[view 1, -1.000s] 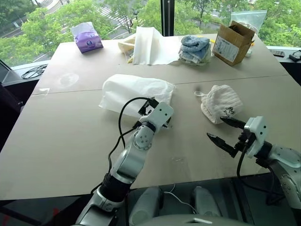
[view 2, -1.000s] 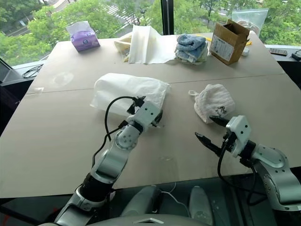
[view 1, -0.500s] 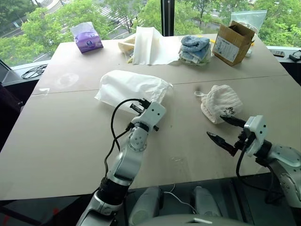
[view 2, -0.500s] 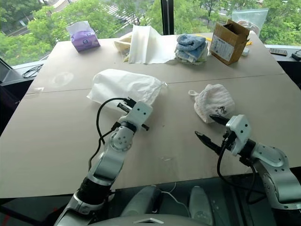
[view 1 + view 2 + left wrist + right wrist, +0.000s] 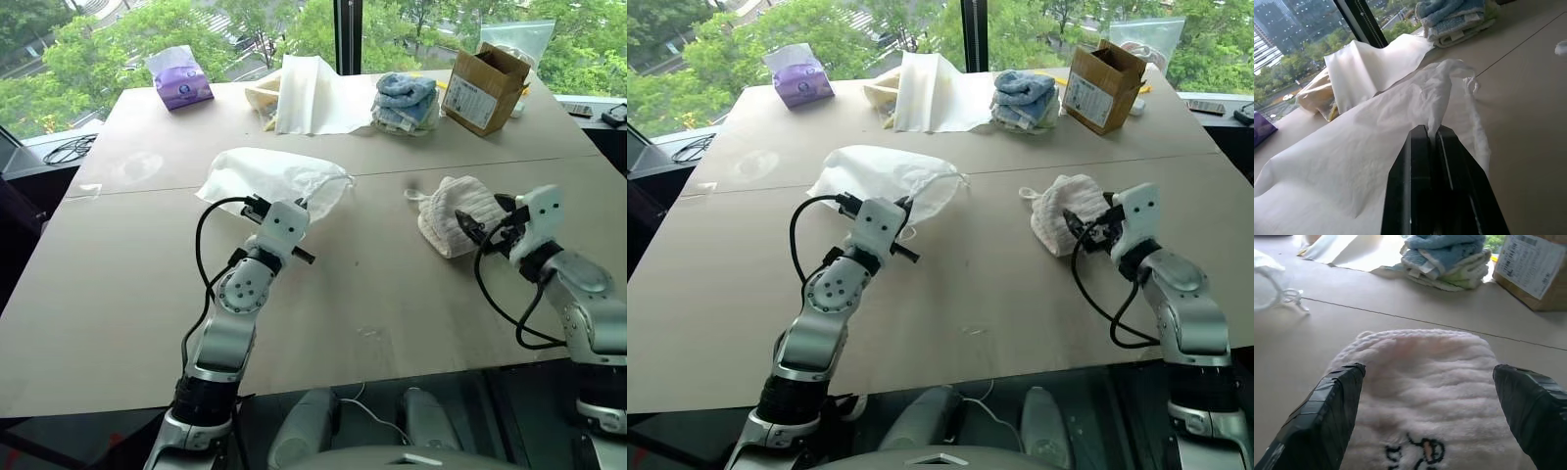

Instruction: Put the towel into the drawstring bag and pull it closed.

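Here one towel (image 5: 1420, 382), one drawstring bag (image 5: 1361, 147), two tools.

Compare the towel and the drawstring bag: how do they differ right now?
The towel is thick ribbed terry with a dark logo; the drawstring bag is thin, plain and larger. The bag is pinched by the shut left gripper; the towel lies between the open right gripper's fingers. Both are whitish cloth on the table.

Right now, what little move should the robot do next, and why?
Probably close the right claw on the towel. Its fingers stand wide open on either side of the towel, which lies flat on the table, while the left claw is already shut on the drawstring bag.
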### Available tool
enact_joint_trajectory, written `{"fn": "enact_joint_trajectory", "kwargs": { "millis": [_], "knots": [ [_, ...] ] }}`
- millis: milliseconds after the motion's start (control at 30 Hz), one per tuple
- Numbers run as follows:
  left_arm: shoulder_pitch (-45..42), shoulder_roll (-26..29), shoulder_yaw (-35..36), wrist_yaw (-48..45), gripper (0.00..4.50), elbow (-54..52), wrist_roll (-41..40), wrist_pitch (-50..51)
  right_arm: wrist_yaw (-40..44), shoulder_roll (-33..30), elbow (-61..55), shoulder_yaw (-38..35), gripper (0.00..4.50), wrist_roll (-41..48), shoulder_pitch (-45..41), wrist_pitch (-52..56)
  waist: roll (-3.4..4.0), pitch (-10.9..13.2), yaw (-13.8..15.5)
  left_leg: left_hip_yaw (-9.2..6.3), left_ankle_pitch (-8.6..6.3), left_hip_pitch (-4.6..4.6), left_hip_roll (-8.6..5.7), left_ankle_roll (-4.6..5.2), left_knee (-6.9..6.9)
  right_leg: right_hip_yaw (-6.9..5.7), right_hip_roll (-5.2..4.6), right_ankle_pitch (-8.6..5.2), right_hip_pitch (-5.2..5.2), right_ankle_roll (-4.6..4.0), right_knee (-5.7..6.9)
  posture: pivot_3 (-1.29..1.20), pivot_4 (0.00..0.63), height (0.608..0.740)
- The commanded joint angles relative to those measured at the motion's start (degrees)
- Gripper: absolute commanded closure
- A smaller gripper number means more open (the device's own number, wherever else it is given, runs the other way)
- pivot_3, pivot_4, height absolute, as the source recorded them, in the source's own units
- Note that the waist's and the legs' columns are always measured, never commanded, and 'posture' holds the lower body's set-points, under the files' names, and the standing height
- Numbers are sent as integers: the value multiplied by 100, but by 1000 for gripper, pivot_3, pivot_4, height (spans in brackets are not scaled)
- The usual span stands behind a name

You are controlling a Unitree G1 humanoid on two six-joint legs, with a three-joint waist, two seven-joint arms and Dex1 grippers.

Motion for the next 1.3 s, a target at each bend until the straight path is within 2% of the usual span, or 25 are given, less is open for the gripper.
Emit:
{"fn": "enact_joint_trajectory", "kwargs": {
  "millis": [33,267,500,633,733,767,800,833,933,967,1033,1133,1300],
  "knots": [
    [-53,33,326,-51,4439,-127,-241,-4,69,-111,627,-236,0,203,-422,423,0,0,-2,0,0,-2,0,0,-1,0,0,0,-4,0,1,0,150,740],
    [61,23,761,-190,4439,55,-742,327,812,-243,1431,125,0,420,-716,1448,1,-1,-43,1,-1,-17,0,1,-5,-1,-3,0,-19,0,-1,0,150,740],
    [-75,97,1028,-150,4439,359,-919,409,1441,-274,1412,310,0,592,-679,1762,-4,-5,-148,-1,-1,-14,1,1,-1,-3,-2,0,-15,0,2,0,150,740],
    [-235,82,1048,-249,4439,495,-1088,486,1650,-288,1304,704,0,368,-609,1657,-6,-7,-167,-1,-1,-13,2,1,-1,-3,-1,0,-16,0,3,0,150,740],
    [-362,114,1047,-316,4500,542,-1160,492,1443,-147,1339,739,764,220,-669,1564,-12,-11,-192,0,0,-10,4,0,-1,-2,0,0,-15,0,6,0,150,740],
    [-425,137,1064,-336,4500,554,-1186,508,1414,-95,1364,690,1221,217,-682,1535,-13,-11,-202,1,-1,-9,4,0,-1,-2,0,1,-15,0,6,0,150,740],
    [-490,158,1083,-354,4500,579,-1214,523,1396,-51,1378,638,1461,227,-694,1526,-13,-11,-219,2,0,-9,5,0,0,-1,0,1,-15,0,7,0,150,740],
    [-552,181,1096,-371,4500,610,-1238,531,1380,-10,1378,579,2066,259,-705,1541,-13,-11,-228,2,0,-8,5,0,0,0,0,1,-15,0,7,0,150,740],
    [-678,232,1093,-425,4500,682,-1299,529,1373,51,1316,482,3147,341,-705,1623,-13,-11,-264,2,0,-8,4,0,1,1,0,1,-15,0,8,0,150,740],
    [-732,254,1072,-487,4500,696,-1337,531,1373,68,1268,454,3778,373,-691,1631,-13,-11,-268,3,0,-9,4,0,1,1,0,1,-15,0,8,0,150,740],
    [-830,317,1032,-726,4500,708,-1493,502,1364,188,1028,231,4465,661,-695,1716,-13,-11,-275,2,0,-9,4,0,2,1,0,1,-15,0,9,0,150,740],
    [-892,377,1071,-894,4500,748,-1665,552,1355,299,707,2,4465,1021,-758,1945,-10,-9,-292,2,0,-10,4,0,2,2,0,1,-19,0,11,0,150,740],
    [-1233,616,1218,-1555,4500,1008,-2197,470,1447,396,-15,-515,4465,2435,-1170,3114,-5,-5,-287,-1,0,-32,3,0,7,1,-2,1,-37,0,13,0,150,740]
  ]
}}
